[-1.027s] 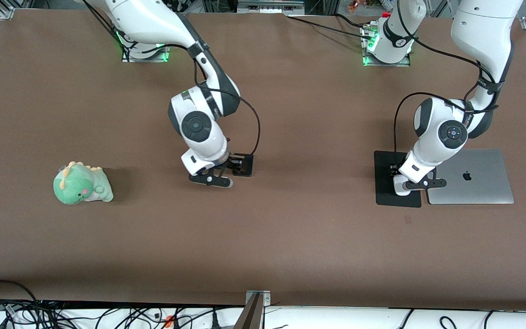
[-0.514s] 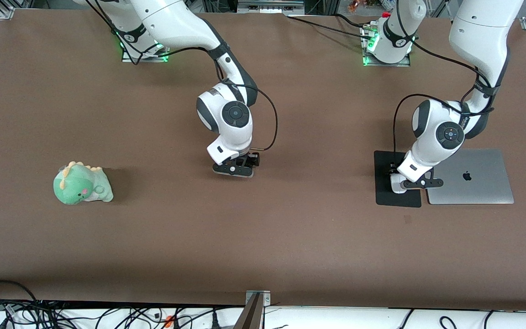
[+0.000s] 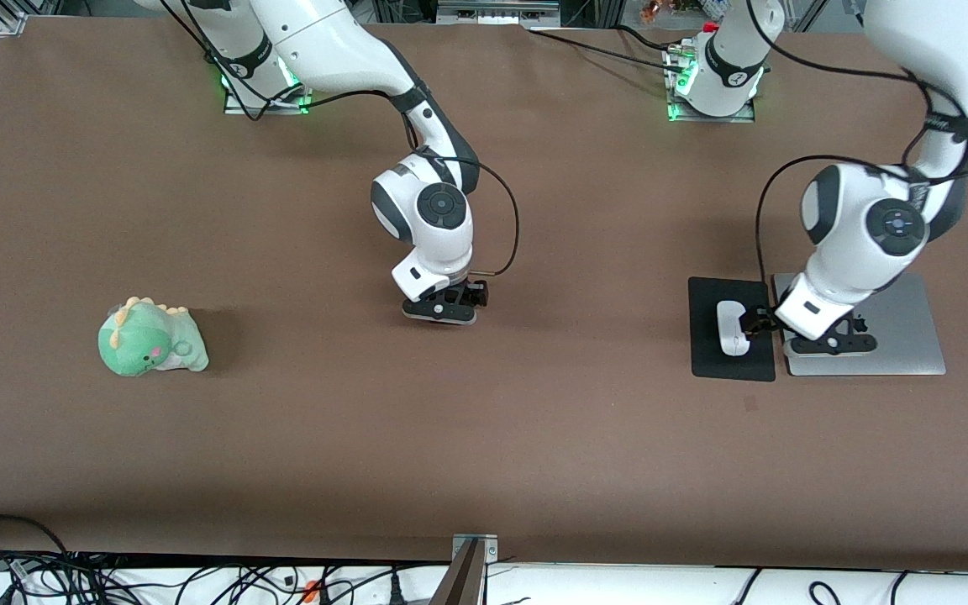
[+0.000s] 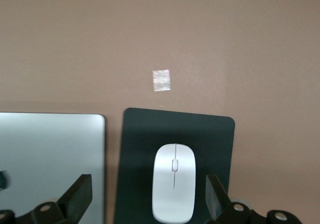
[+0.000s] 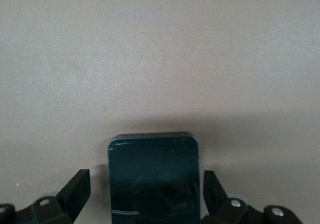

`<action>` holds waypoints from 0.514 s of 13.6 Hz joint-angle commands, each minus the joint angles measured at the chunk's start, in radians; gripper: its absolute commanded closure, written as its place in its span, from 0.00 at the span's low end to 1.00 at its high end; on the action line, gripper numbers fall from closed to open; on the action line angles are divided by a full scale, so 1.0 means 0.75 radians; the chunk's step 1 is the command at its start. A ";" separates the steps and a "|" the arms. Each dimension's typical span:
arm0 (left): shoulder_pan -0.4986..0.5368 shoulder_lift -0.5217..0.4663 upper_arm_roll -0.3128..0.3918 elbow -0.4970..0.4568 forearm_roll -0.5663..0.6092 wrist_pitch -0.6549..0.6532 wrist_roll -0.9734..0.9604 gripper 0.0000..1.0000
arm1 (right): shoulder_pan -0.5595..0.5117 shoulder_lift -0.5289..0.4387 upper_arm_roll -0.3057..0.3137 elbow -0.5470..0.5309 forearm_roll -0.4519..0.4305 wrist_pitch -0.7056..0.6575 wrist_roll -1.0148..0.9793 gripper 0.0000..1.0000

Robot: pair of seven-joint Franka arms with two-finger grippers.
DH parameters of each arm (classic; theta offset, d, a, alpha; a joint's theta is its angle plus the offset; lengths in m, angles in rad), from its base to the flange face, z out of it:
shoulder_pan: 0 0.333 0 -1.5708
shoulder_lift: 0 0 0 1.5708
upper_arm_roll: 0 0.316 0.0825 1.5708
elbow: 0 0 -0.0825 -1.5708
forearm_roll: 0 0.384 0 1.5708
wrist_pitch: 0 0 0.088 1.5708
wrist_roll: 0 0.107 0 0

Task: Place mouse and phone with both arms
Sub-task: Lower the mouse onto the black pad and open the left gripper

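The white mouse [image 3: 732, 328] [image 4: 173, 183] lies on the black mouse pad [image 3: 707, 357] [image 4: 135, 159], free of any grip. My left gripper [image 3: 833, 343] [image 4: 147, 189] hangs open above the seam between pad and laptop. Its fingers [image 4: 80, 194] stand wide apart, and the mouse shows below between them. My right gripper [image 3: 442, 308] [image 5: 144, 186] is low over the table's middle, open. The black phone [image 5: 154, 179] lies flat between its fingers [image 5: 77, 186] with a gap on each side. In the front view the right hand hides the phone.
A closed silver laptop [image 3: 904, 332] [image 4: 50, 159] lies beside the mouse pad toward the left arm's end. A green dinosaur plush [image 3: 152, 338] sits toward the right arm's end. A small pale mark [image 4: 161, 80] is on the table nearer the front camera than the pad.
My left gripper opened, let the mouse go on the pad and rose toward the laptop. My right gripper slid toward the left arm's end, over the phone, staying open.
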 commanded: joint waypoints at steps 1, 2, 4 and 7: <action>0.026 -0.058 -0.017 0.205 0.006 -0.318 0.033 0.00 | 0.021 0.013 -0.016 -0.011 -0.034 0.035 0.032 0.00; 0.028 -0.078 -0.017 0.267 -0.010 -0.410 0.033 0.00 | 0.021 0.013 -0.016 -0.011 -0.042 0.035 0.030 0.00; 0.028 -0.123 -0.015 0.397 -0.027 -0.612 0.033 0.00 | 0.021 0.013 -0.016 -0.029 -0.042 0.053 0.022 0.00; 0.028 -0.140 -0.005 0.592 -0.049 -0.862 0.035 0.00 | 0.021 0.011 -0.018 -0.088 -0.044 0.131 -0.001 0.00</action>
